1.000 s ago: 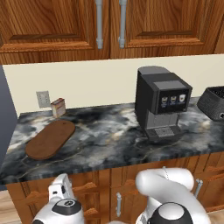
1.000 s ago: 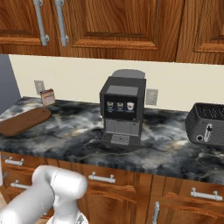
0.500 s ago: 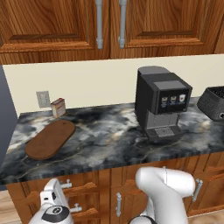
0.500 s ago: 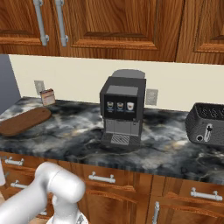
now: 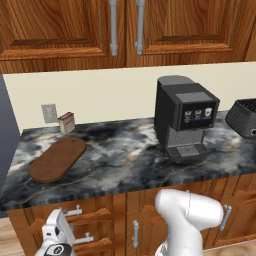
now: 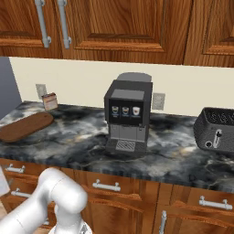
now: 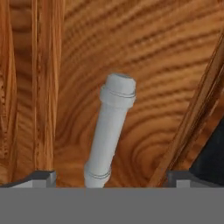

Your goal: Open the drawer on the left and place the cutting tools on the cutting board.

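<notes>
Left base view: the gripper (image 5: 56, 239) was seen low before the drawer (image 5: 75, 218), which was shut under the counter (image 5: 125, 160); the cutting board (image 5: 57, 158) lay bare at the counter's left end.

Right base view: a coffee machine (image 6: 128, 119) and toaster (image 6: 215, 131) were noted under the wall cabinets (image 6: 119, 27).

Hand view: the handle (image 7: 109, 131) was framed between fingers (image 7: 41, 177) set wide apart, nothing held. The reach was judged in hand; closing on the bar was called for next.

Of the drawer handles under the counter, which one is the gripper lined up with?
The upper left handle, below the cutting board. The gripper faces it, open, fingers either side of the bar; the other handles lie further right.
</notes>
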